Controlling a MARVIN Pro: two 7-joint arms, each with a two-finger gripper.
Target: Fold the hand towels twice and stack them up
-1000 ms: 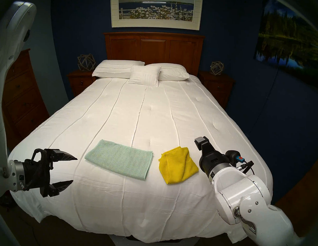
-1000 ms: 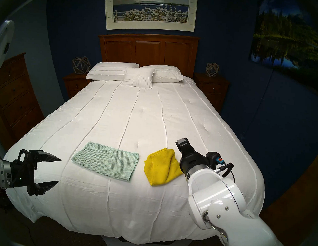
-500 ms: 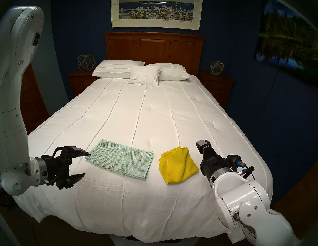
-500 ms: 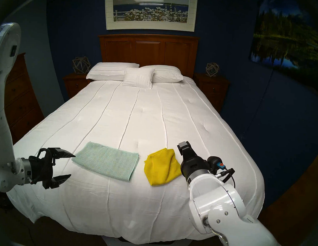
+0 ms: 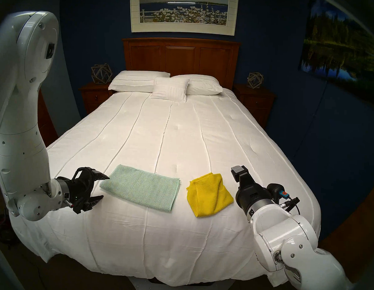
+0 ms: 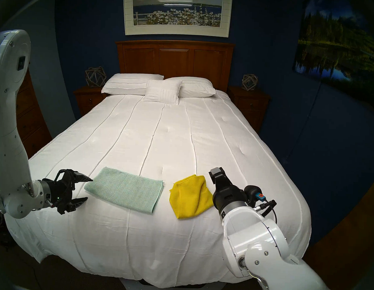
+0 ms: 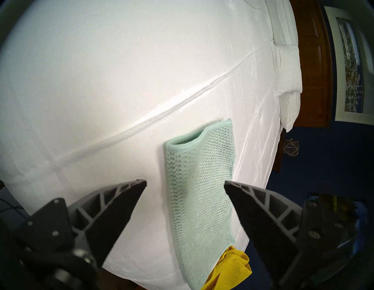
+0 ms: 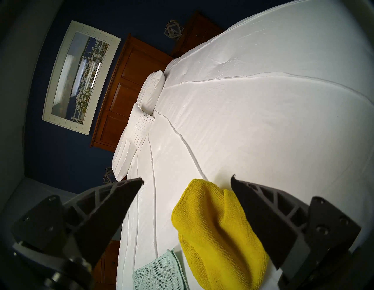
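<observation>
white bedspread (image 5: 171, 140) holds mint towel (image 5: 140, 189) just beside open left hand (image 5: 104, 187).

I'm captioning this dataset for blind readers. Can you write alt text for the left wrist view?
An open left gripper frames the short end of a mint-green waffle towel lying flat on a white bedspread, not yet touching it. A corner of a yellow towel shows beyond its far end; white pillows and a wooden headboard line the right edge.
</observation>
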